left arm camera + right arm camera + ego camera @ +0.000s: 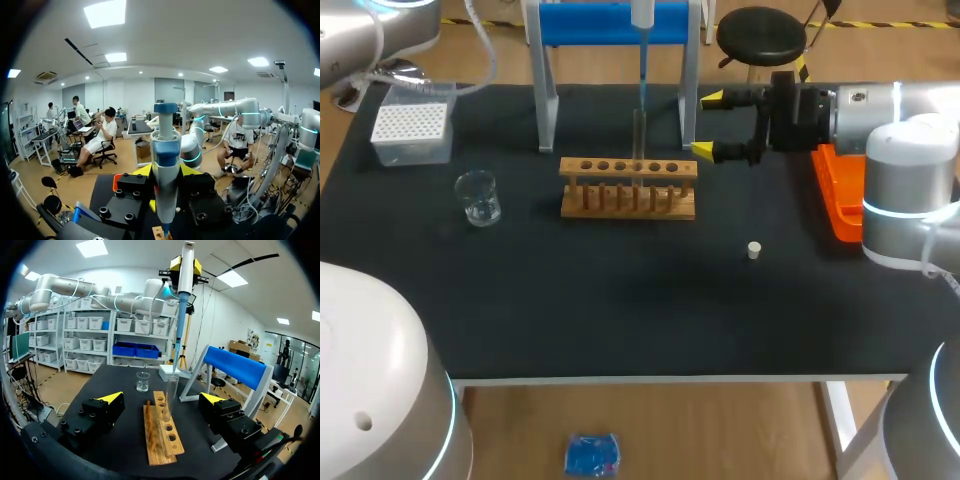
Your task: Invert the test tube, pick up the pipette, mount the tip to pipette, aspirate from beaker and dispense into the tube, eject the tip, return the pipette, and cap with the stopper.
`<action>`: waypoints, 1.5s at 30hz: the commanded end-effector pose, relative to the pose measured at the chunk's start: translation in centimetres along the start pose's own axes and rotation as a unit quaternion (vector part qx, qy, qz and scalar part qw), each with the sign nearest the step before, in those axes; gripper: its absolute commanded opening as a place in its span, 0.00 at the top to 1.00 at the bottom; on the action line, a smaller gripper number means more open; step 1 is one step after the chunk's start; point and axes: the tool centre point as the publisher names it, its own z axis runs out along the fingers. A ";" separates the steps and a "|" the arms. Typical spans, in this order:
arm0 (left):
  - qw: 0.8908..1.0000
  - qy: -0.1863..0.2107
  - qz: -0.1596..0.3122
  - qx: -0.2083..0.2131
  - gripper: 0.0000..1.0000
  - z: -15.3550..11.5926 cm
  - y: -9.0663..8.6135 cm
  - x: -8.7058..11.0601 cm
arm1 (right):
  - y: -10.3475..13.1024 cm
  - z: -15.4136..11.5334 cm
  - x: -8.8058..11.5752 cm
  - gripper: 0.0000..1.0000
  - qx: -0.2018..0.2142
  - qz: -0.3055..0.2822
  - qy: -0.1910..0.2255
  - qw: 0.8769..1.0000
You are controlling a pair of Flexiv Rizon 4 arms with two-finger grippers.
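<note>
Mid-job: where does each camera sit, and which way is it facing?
Head: fixed above and behind the robot, looking down on the table; right arm and right tool at right, left arm in the far-left corner.
Left wrist: on the left arm, facing level toward the right arm; left tool shut on the pipette.
Right wrist: on the right arm, facing level along the rack toward the beaker; right tool shows, open.
Shared: both wrist views show the pipette over the rack.
</note>
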 end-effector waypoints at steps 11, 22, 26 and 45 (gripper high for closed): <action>1.000 0.001 -0.009 0.000 1.00 0.1 0.9 0.1 | 0.0 0.0 0.1 0.00 0.000 0.000 -0.001 1.000; 1.000 -0.003 -0.016 -0.008 1.00 -0.3 1.6 0.0 | 0.0 0.0 0.1 0.00 0.000 0.000 -0.001 1.000; 1.000 -0.007 -0.016 -0.009 1.00 -0.4 1.7 0.0 | 0.0 0.0 0.1 0.00 0.000 0.000 -0.001 1.000; 0.999 -0.039 -0.007 -0.010 1.00 -1.0 2.0 -0.3 | 0.0 0.0 0.1 0.00 0.000 0.000 -0.001 1.000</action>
